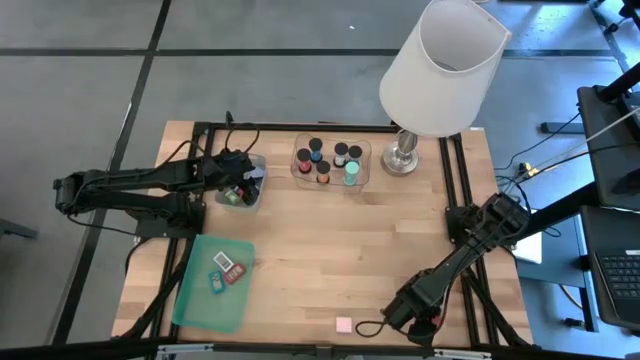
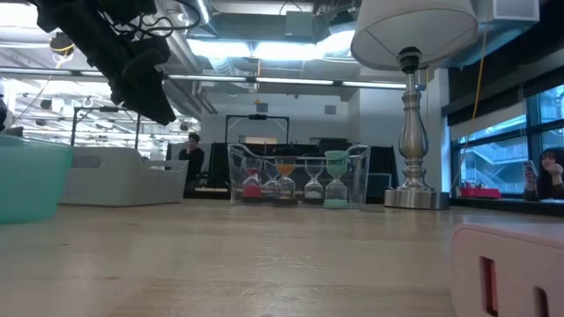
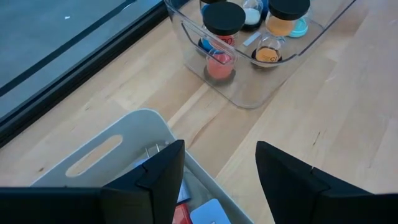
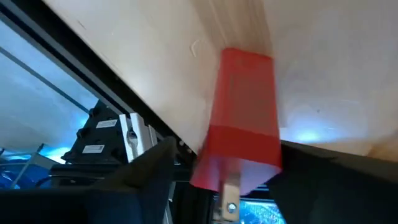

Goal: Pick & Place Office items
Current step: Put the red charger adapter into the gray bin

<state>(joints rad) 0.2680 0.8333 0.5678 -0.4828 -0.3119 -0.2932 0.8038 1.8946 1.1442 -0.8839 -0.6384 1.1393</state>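
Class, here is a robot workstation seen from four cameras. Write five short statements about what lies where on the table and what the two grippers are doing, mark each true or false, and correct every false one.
1. The lamp stands at the table's far edge, beside the clear tray. True.
2. The clear tray holds small sand timers with dark caps. True.
3. The left gripper grips a sand timer. False: its fingers are apart with nothing between them, above the white bin.
4. The green lid is bare. False: a few small coloured items lie on it.
5. The right gripper has a red block between its fingers near the table's front edge. True.
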